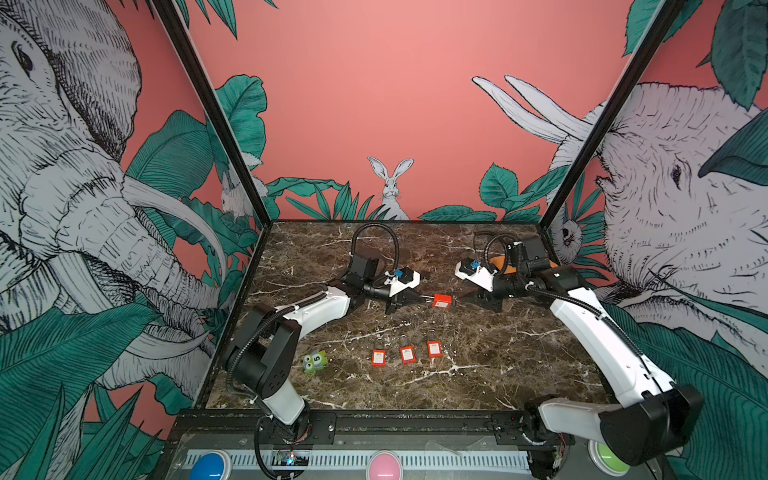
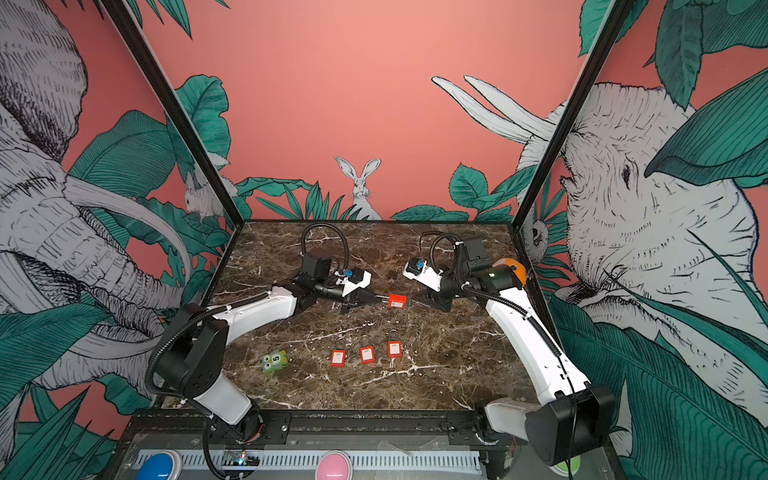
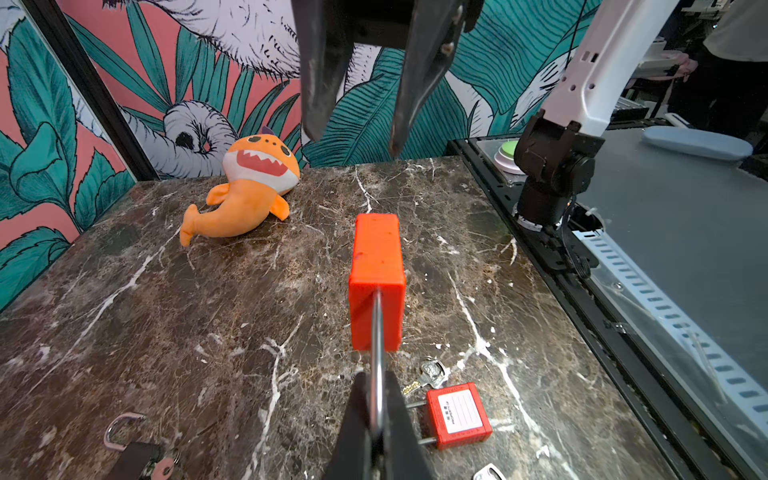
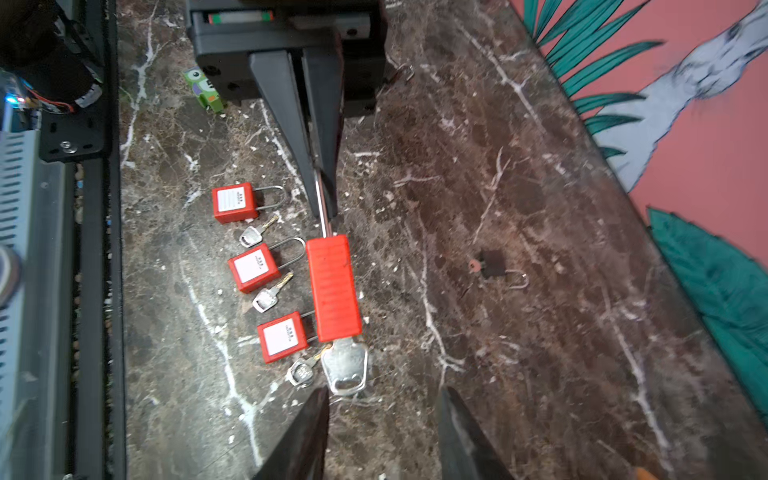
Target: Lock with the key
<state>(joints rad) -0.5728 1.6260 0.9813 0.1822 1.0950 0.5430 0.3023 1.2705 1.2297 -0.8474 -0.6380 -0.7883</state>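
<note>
A red padlock (image 1: pixel 441 300) (image 2: pixel 397 301) (image 3: pixel 377 282) (image 4: pixel 333 286) hangs level above the marble table, between the two arms. My left gripper (image 1: pixel 422 298) (image 3: pixel 376 378) is shut on its steel shackle (image 3: pixel 377 332). A silver key (image 4: pixel 345 365) sticks out of the lock body's far end, towards my right gripper (image 1: pixel 459 300) (image 4: pixel 384 395) (image 3: pixel 353 139). That gripper is open; the key's head lies just beyond its fingertips, close to one finger (image 4: pixel 316 411), with nothing held between them.
Three more red padlocks (image 1: pixel 378 357) (image 1: pixel 407 354) (image 1: pixel 434 349) lie in a row near the front, with keys (image 4: pixel 264 299) beside them. A green number block (image 1: pixel 315 361) sits at front left, an orange shark plush (image 3: pixel 249 187) at back right, a small black padlock (image 4: pixel 492 266) behind.
</note>
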